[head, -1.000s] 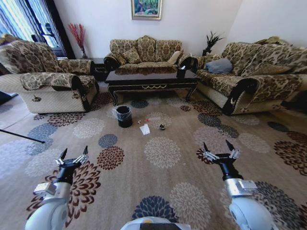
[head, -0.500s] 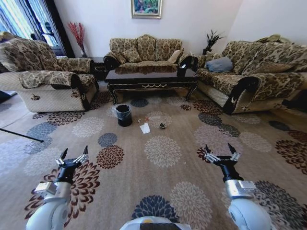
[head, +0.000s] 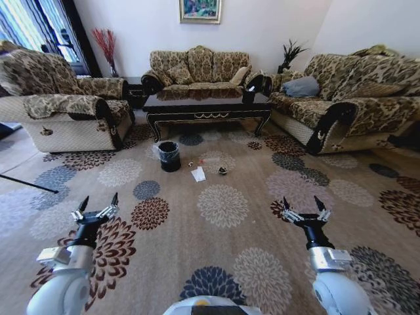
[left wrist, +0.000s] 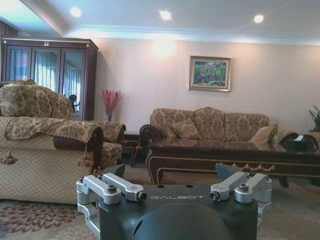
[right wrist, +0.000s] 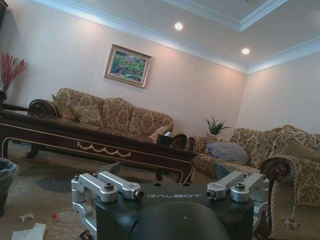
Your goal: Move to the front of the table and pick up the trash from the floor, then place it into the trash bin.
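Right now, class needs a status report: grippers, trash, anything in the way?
Left gripper and right gripper open, empty, well above carpet. Trash on floor beside bin, before table. Path open.

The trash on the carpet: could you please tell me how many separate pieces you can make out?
4, all right of the trash bin, before the table: folded white paper, dark wrapper, red-capped bottle, small white scrap. Smaller bits may be missed.
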Controlling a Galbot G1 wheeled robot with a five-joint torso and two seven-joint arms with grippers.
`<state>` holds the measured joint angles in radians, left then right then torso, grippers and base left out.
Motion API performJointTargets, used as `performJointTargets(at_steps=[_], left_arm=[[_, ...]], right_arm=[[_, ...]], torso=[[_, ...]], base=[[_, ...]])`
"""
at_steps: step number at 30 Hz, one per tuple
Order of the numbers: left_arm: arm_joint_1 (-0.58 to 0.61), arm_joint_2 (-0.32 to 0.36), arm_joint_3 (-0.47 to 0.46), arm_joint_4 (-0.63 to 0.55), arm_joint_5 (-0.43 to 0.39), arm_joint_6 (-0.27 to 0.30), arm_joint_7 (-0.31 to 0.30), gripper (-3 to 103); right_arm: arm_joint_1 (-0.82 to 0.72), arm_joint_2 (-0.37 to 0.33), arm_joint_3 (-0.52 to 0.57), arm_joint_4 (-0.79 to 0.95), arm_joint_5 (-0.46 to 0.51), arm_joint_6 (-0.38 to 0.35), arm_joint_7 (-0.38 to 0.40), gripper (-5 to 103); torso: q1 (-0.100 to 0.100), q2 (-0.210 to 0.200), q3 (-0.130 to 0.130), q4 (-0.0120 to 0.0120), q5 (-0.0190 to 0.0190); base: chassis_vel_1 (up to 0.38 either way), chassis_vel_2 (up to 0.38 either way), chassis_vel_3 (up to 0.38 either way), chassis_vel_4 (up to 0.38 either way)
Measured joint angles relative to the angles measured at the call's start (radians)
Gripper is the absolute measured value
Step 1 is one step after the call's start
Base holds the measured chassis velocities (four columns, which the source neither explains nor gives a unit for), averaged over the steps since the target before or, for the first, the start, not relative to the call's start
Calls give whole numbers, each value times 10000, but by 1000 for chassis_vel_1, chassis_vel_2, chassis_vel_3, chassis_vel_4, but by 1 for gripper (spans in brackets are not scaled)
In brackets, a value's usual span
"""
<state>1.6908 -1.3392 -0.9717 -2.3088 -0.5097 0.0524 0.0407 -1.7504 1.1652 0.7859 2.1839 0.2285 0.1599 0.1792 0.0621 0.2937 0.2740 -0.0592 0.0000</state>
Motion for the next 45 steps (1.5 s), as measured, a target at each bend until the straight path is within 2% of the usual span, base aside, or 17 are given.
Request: performJointTargets(at_steps=[9, 26, 37, 45], left_arm=[[-4, -35, 7, -229, -67, 65, -18, 100], [0, 41, 92, -121, -13, 51, -18, 100], [-99, 124, -207, -909, -510, 449, -84, 100], [-72, 38, -215, -1071, -533, 477, -100, 100]], right_arm=[[15, -34, 58, -140, 107, 596, -178, 100], [11, -50, 39, -203, 275, 859, -420, 100], [20, -4, 22, -323, 179, 936, -477, 100], [23, -26, 40, -340, 172, 968, -478, 100]], torso=[[-91, -329, -240, 0, 0], [-240, -881, -644, 0, -1], [-349, -1304, -958, 0, 0], [-406, -1531, -1130, 0, 0]], base=[[0, 0, 0, 0], [0, 0, 0, 0], [0, 0, 0, 0], [0, 0, 0, 0]])
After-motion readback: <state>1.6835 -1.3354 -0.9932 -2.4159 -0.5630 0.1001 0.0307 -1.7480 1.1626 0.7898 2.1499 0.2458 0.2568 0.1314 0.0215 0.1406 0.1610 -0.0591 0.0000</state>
